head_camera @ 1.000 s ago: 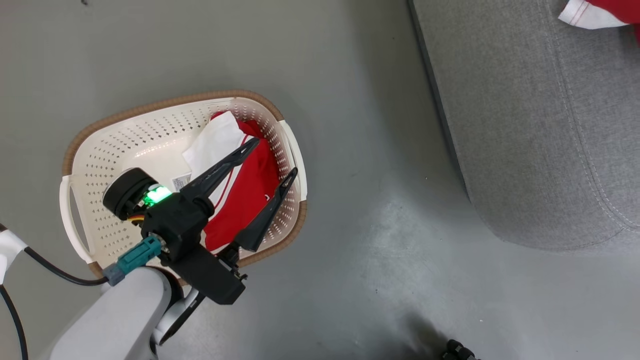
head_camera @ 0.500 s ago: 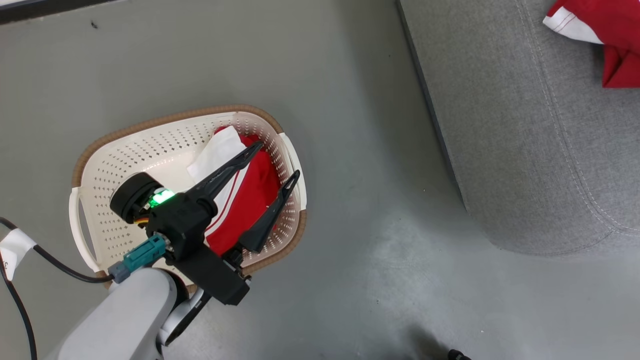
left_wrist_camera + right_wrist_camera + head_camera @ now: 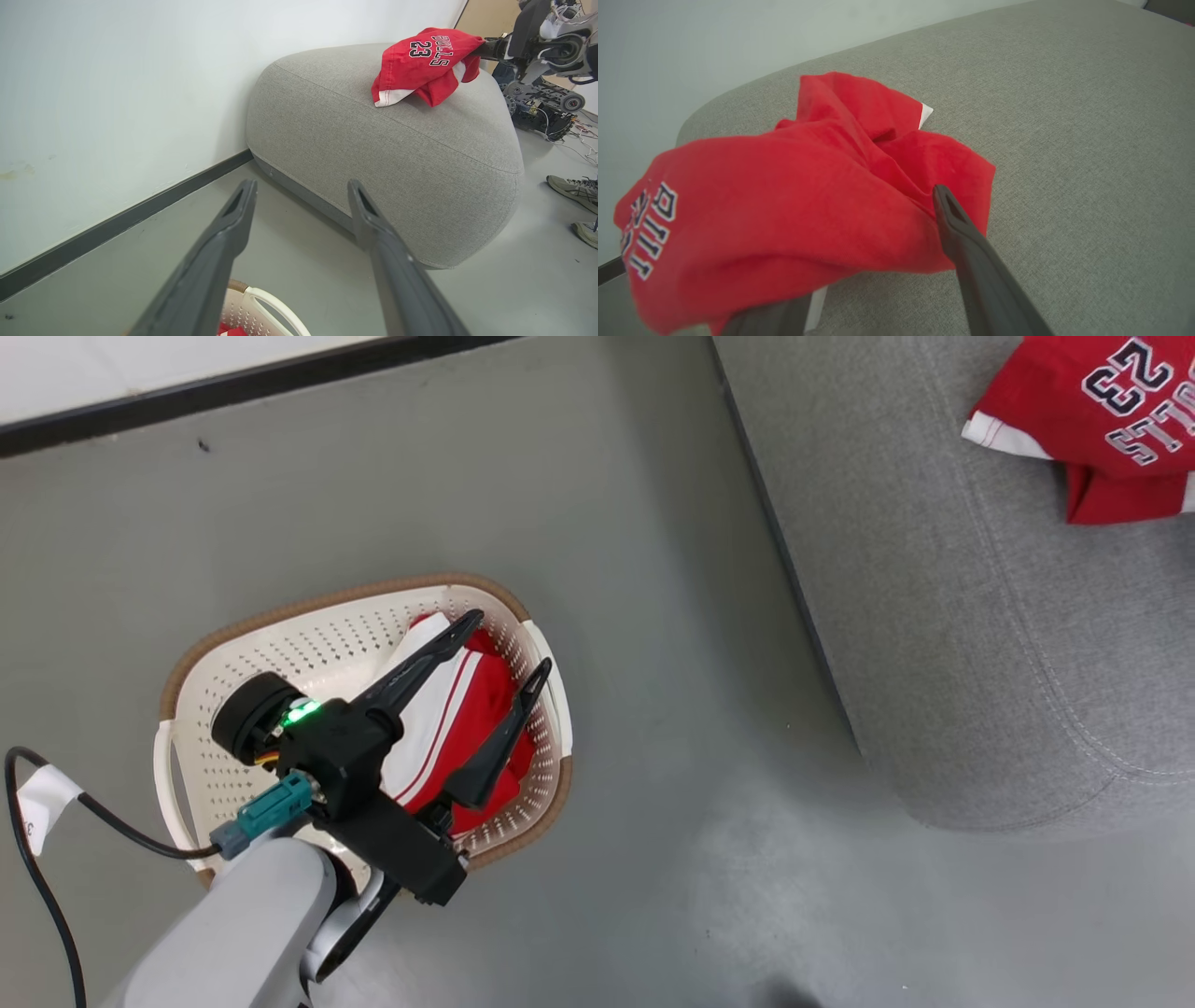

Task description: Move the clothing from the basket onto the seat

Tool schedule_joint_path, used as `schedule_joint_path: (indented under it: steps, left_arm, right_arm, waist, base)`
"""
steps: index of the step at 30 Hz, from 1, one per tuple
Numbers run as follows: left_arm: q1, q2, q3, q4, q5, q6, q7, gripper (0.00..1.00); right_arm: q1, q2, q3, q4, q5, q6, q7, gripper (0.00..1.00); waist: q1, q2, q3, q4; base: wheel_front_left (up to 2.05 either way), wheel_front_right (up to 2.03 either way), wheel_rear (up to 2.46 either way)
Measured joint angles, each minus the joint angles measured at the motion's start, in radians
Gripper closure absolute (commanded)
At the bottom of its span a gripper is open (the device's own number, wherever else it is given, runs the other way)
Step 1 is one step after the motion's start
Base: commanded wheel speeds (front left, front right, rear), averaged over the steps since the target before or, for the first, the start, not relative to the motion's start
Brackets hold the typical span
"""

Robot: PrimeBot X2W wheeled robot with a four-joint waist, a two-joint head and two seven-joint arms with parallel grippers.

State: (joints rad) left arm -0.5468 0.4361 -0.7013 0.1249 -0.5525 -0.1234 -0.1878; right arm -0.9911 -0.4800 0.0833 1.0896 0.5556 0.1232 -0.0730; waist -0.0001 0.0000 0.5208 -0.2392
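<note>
The cream basket (image 3: 308, 602) with its brown rim stands on the floor at the lower left. Red shorts (image 3: 476, 709) with white stripes lie in its right end. My left gripper (image 3: 511, 639) hangs open above the shorts, nothing between its fingers (image 3: 219, 247). The red "BULLS 23" jersey (image 3: 1092, 411) lies crumpled on the grey seat (image 3: 934, 616). My right gripper (image 3: 889, 196) stands open at the jersey (image 3: 784, 205). The cloth drapes over and hides one finger, and the other finger (image 3: 971, 261) lies bare beside it.
A white wall with a dark baseboard (image 3: 233, 378) runs behind the basket and meets the seat (image 3: 373, 154). A black cable with a white tag (image 3: 42, 798) trails at the left. A person's shoes (image 3: 574, 186) and machine parts (image 3: 537, 107) stand beyond the seat.
The head camera has moved, so the whole picture slid down and the baseboard and the jersey's lettering came into view. My left gripper stays open, its fingertips now nearer the basket's far rim.
</note>
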Motion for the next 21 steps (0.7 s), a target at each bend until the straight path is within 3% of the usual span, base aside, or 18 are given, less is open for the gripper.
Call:
schedule_joint_path:
  steps: [11,21]
  left_arm:
    - [0.049,-0.025,0.003,0.071,-0.019,0.000,-0.026,0.00]
    - [0.089,-0.063,0.014,0.114,-0.056,0.010,-0.043,0.00]
  right_arm:
    - [0.149,0.025,0.098,-0.051,-0.001,0.000,-0.027,0.00]
    - [0.285,0.032,0.139,-0.180,0.003,0.000,-0.119,0.00]
  waist:
    - [-0.0001,0.0000,-0.107,-0.016]
    - [0.0000,-0.0001,-0.219,-0.024]
  base:
    - [0.00,0.00,0.00]
    - [0.00,0.00,0.00]
